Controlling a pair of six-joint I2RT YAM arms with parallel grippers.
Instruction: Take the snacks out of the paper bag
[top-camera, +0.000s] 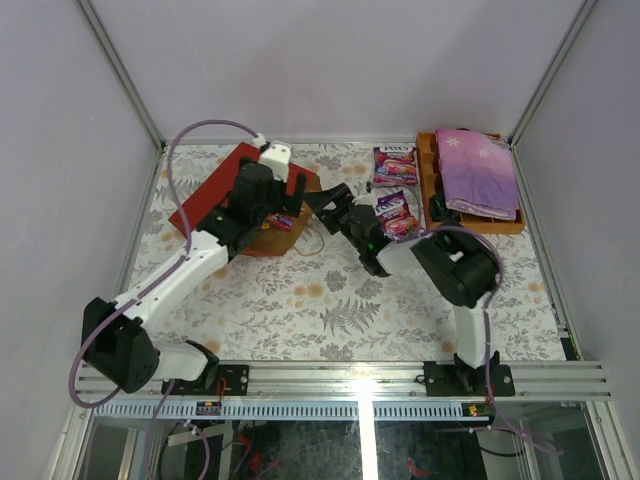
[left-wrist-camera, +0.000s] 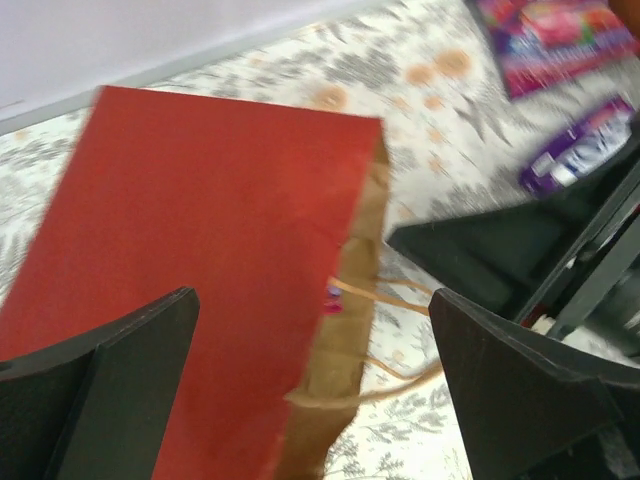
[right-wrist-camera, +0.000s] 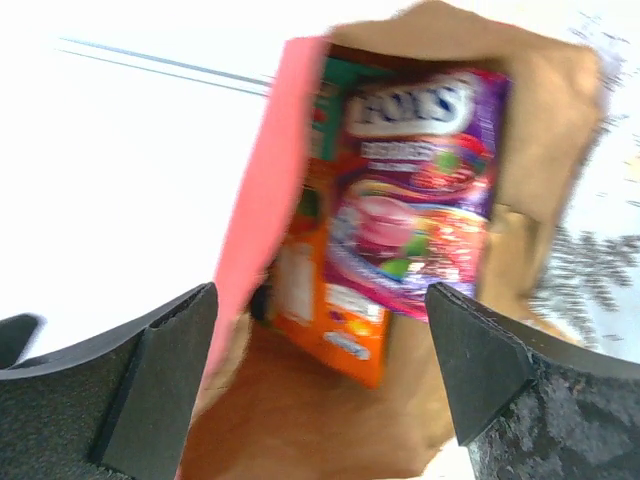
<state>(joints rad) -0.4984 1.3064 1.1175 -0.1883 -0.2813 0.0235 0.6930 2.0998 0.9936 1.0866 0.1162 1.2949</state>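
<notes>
We see both claws released: left claw (left-wrist-camera: 312, 300) over the paper bag (left-wrist-camera: 200, 220); right claw (right-wrist-camera: 320, 290) at its mouth, purple pouch (right-wrist-camera: 415, 200) and orange pouch (right-wrist-camera: 320, 310) just ahead.

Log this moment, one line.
left jaws open over paper bag | right jaws open at bag mouth | purple pouch, orange pouch inside | two pouches on table
</notes>
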